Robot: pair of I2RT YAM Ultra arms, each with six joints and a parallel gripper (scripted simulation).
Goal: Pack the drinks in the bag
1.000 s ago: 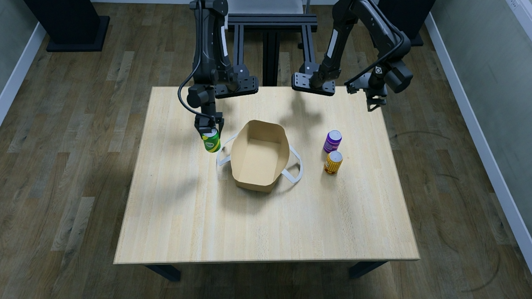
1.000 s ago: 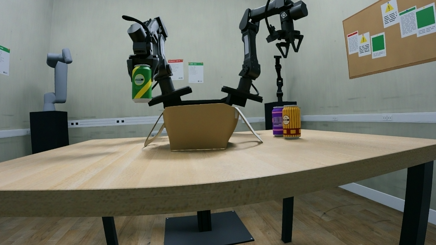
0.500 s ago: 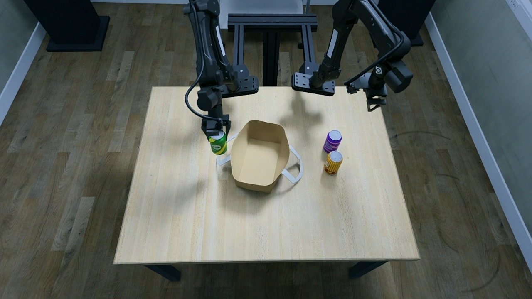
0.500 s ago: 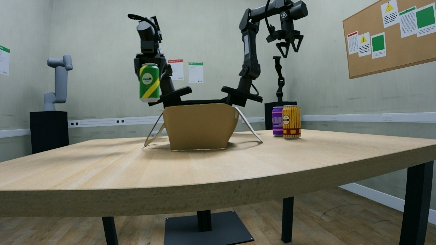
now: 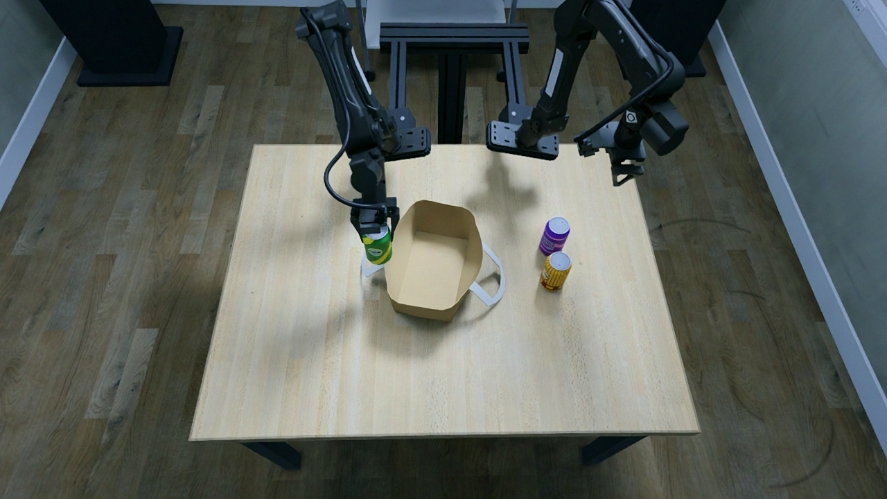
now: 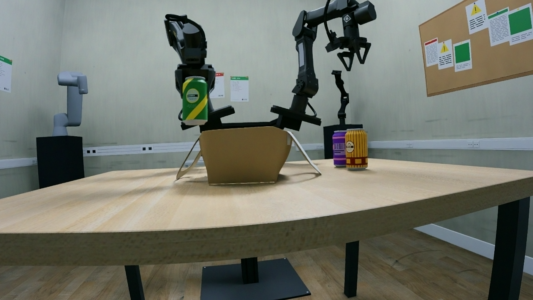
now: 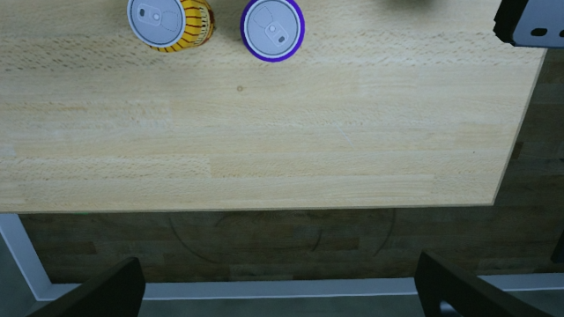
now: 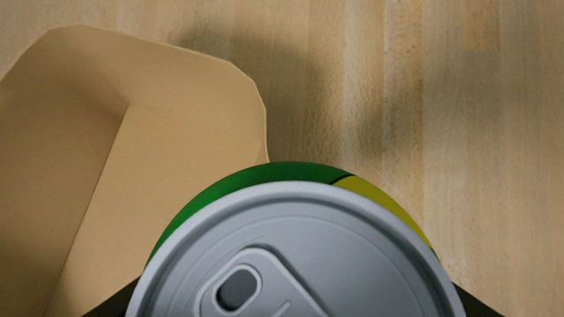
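The bag (image 5: 427,267) (image 6: 244,156) (image 8: 176,79) stands on the table (image 5: 434,384) (image 6: 260,208) (image 7: 282,154) (image 8: 463,110), walls up and mouth open; you see its bare floor from above. Your right gripper (image 5: 376,231) (image 6: 194,89) (image 8: 290,265) is partly open, its fingers closed around the green can (image 5: 378,248) (image 6: 195,102) (image 8: 300,246), upright and raised beside the bag's rim. Your left gripper (image 5: 623,175) (image 6: 355,66) (image 7: 280,268) is wide open and holds nothing. The purple can (image 5: 554,237) (image 6: 339,149) (image 7: 272,28) and yellow can (image 5: 555,272) (image 6: 356,149) (image 7: 159,22) stand close together on the table, outside the bag.

Gripped in the right jaws (image 5: 377,231) (image 6: 195,86), the green can (image 5: 378,249) (image 6: 195,106) (image 8: 352,229) has travelled from nearer the surface's (image 5: 527,372) (image 6: 260,205) (image 7: 308,132) (image 8: 485,132) right edge toward its left edge, and slightly away from the robot-side edge. Seen from above, it now meets the bag's (image 5: 424,310) (image 6: 245,156) (image 8: 189,70) rim, where a gap showed before. Behind, the grey arm's (image 6: 74,104) head has dipped.
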